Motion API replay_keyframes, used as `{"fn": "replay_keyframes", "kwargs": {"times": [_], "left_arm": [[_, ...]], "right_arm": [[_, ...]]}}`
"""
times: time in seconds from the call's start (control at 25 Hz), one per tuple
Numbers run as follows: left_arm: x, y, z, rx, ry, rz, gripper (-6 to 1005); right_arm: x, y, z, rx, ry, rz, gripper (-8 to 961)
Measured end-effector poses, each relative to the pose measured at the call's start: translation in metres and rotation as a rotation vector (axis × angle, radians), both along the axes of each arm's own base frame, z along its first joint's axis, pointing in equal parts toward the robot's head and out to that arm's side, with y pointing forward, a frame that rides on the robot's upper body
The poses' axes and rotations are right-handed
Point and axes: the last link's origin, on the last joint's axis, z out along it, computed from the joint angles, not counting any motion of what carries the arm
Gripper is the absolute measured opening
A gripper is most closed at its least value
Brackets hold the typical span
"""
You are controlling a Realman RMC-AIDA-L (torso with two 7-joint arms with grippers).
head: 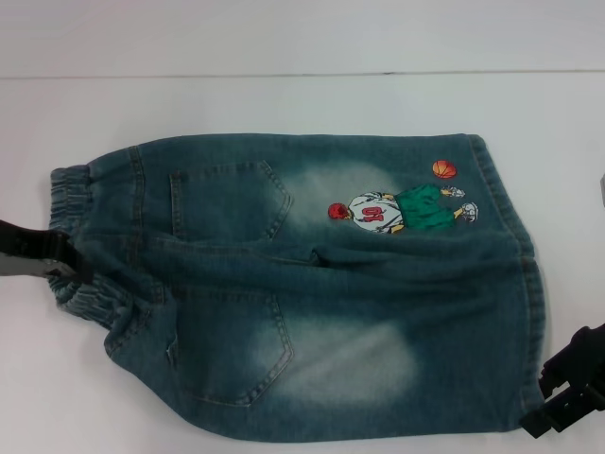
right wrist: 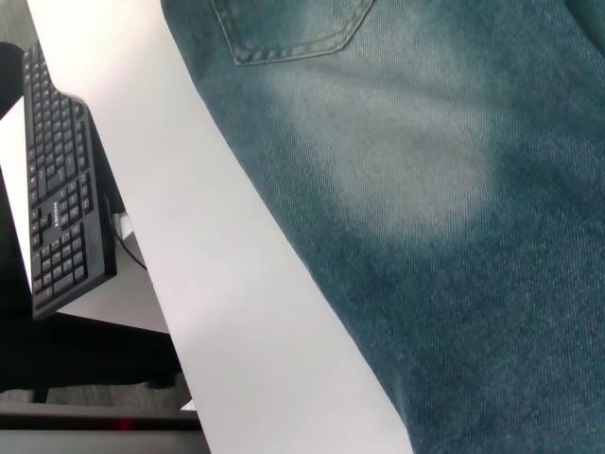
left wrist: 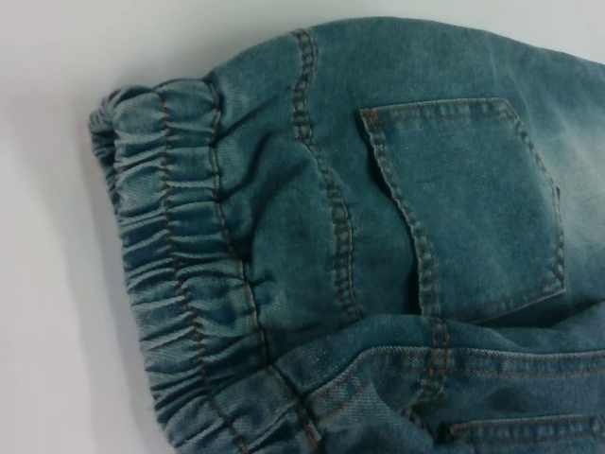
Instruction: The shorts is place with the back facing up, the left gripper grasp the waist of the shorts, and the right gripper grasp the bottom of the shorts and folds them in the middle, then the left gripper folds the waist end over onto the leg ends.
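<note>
We see the denim shorts (head: 312, 284) lying flat on the white table (head: 284, 104), back up, waist toward our left. Left gripper (head: 52, 257) sits at the waistband (left wrist: 180, 284), right gripper (head: 567, 392) at the leg hem; we cannot tell the left one's grip, but the right is still open and not yet holding the cloth. We judge the denim heavy and pliable; best grasped at the thick elastic and the hem.

The shorts (head: 312, 293) are blue denim, a matt woven cloth with a visible twill grain and pale faded patches; tan thread stitches the seams and pockets. The waistband (left wrist: 180, 284) at 9 o'clock is gathered, puckered elastic. A smooth, brightly coloured printed figure (head: 402, 210) sits near 1 o'clock. The tabletop (head: 284, 104) is white, smooth and matt. The keyboard (right wrist: 61, 189) looks like black matt plastic.
</note>
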Motion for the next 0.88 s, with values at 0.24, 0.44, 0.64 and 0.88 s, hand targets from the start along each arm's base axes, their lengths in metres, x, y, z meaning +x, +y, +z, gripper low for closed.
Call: {"fn": "replay_keyframes", "kwargs": {"times": [0.24, 0.44, 0.64, 0.88], "left_arm": [[0.0003, 0.0001, -0.0002, 0.0, 0.0, -0.001, 12], [0.0005, 0.0001, -0.0005, -0.001, -0.001, -0.001, 12], [0.0005, 0.0001, -0.0006, 0.0, -0.002, 0.0, 12], [-0.0002, 0.0003, 0.0003, 0.012, -0.011, 0.004, 12]], "right_arm": [[0.0003, 0.0001, -0.0002, 0.002, 0.0, 0.001, 516], [0.0005, 0.0005, 0.0002, 0.005, 0.002, 0.003, 314], [0.001, 0.0013, 0.001, 0.018, 0.015, 0.007, 159], [0.0066, 0.003, 0.0026, 0.076, 0.061, -0.014, 47]]}}
